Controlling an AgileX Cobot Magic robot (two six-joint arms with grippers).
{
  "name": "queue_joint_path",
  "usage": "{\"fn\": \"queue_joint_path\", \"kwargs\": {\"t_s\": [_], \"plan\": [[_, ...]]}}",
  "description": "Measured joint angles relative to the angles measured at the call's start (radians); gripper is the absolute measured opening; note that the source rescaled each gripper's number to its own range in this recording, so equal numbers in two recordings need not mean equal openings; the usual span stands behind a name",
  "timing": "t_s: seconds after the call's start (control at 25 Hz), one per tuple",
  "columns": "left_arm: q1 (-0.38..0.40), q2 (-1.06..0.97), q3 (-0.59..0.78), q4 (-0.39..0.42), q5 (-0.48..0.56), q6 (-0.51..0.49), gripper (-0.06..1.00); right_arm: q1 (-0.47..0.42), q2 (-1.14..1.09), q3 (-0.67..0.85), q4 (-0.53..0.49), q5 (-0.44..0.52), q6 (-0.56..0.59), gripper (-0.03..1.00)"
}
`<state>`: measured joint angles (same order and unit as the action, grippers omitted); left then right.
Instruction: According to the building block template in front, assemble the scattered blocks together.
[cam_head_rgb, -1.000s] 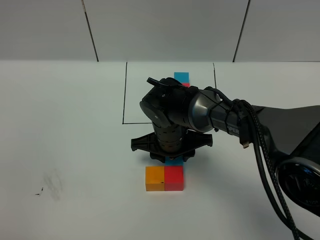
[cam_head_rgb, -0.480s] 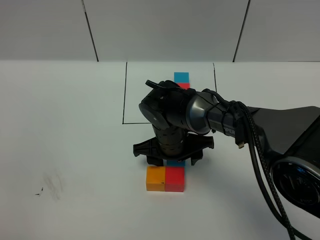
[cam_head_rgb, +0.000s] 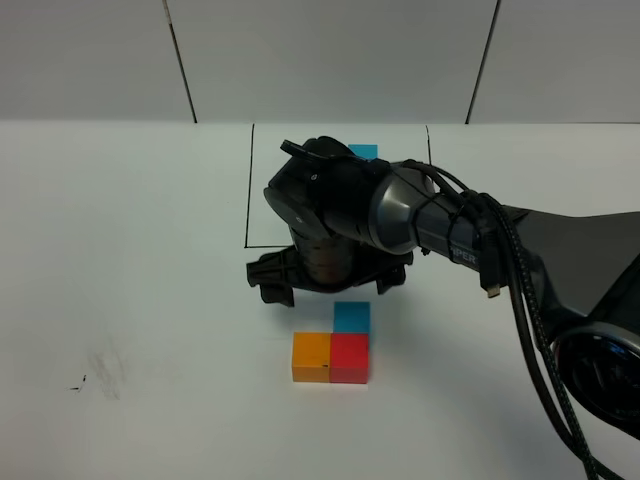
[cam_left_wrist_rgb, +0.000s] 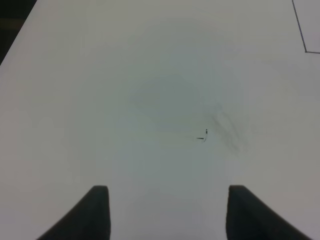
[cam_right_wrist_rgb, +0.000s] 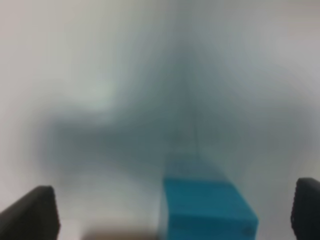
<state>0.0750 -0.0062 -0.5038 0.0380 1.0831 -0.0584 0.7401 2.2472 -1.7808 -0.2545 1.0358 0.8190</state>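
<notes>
Blue is the colour of the cube now set down behind the red cube, touching it, with the orange cube against the red one's side: an L on the white table. The right gripper hangs above and just behind this trio, its jaws spread wide and holding nothing. The step in hand is judged to be the withdrawal after release. It is best done by lifting straight up, jaws kept wide, so that no finger catches the blue cube and the L is not disturbed; a sideways sweep at low height should be avoided.

Little of the building block template is seen in the high view, only a blue top inside the black drawn rectangle, the rest being hidden by the arm, so the match cannot be fully checked. In the right wrist view the blue cube is seen blurred, clear of both dark fingertips. Only bare table and a small smudge are given by the left wrist view, where the left gripper is seen with jaws apart and nothing between them.
</notes>
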Motion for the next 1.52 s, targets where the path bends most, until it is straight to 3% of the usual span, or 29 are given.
{"fn": "queue_joint_path", "kwargs": {"t_s": [0.24, 0.4, 0.64, 0.8, 1.16, 1.36, 1.52], "plan": [[0.0, 0.0, 0.0, 0.0, 0.0, 0.001, 0.17, -0.01, -0.052, -0.153, -0.118, 0.033, -0.076, 0.93], [0.0, 0.0, 0.0, 0.0, -0.001, 0.001, 0.17, -0.048, -0.102, -0.295, -0.192, 0.063, -0.201, 0.93], [0.0, 0.0, 0.0, 0.0, -0.001, 0.001, 0.17, -0.179, -0.185, -0.55, -0.226, 0.158, -0.434, 0.93], [0.0, 0.0, 0.0, 0.0, -0.001, 0.001, 0.17, -0.285, -0.271, -0.626, -0.231, 0.169, -0.594, 0.93], [0.0, 0.0, 0.0, 0.0, -0.001, 0.0, 0.17, -0.517, -0.569, -0.569, -0.179, 0.181, -0.775, 0.93], [0.0, 0.0, 0.0, 0.0, -0.001, 0.0, 0.17, -0.627, -0.816, -0.407, -0.219, 0.181, -0.787, 0.93], [0.0, 0.0, 0.0, 0.0, -0.001, 0.0, 0.17, -0.643, -1.03, -0.192, -0.301, 0.181, -0.773, 0.93]]}}
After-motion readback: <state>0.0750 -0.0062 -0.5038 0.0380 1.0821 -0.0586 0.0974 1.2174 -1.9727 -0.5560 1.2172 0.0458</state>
